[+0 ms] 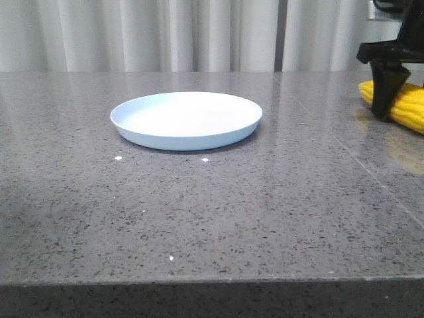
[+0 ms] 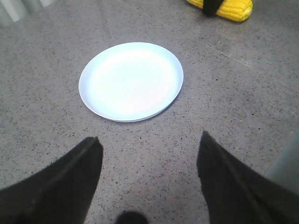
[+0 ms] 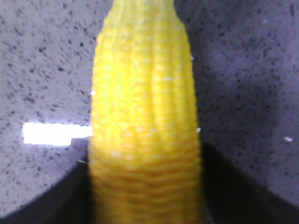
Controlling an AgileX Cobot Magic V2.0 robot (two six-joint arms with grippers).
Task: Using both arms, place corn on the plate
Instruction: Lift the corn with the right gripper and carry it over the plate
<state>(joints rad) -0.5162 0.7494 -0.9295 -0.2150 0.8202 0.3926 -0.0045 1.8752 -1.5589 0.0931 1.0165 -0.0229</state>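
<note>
Front view showed the plate (image 1: 186,120) lying flat on the grey speckled surface (image 1: 212,218), left of centre and bare inside; the corn (image 1: 405,106) lay on that surface at the far right edge of the picture, well apart from the plate, its length partly cut off by the frame; the right claw (image 1: 386,93) stood down over the cob, one black finger crossing in front of the yellow kernels with its tip at the surface; pale curtains (image 1: 165,33) hung behind. In the right wrist picture the corn (image 3: 145,126) filled the middle, a dark finger (image 3: 243,191) close against each of its sides, so the right claw sat narrowed around the cob; whether it pressed firmly could not be told. In the left wrist picture the left claw (image 2: 149,172) hung with its fingers (image 2: 70,182) spread wide and nothing between them, above bare surface just short of the plate (image 2: 131,81); the corn (image 2: 229,7) lay beyond the plate, a black finger across it.
</note>
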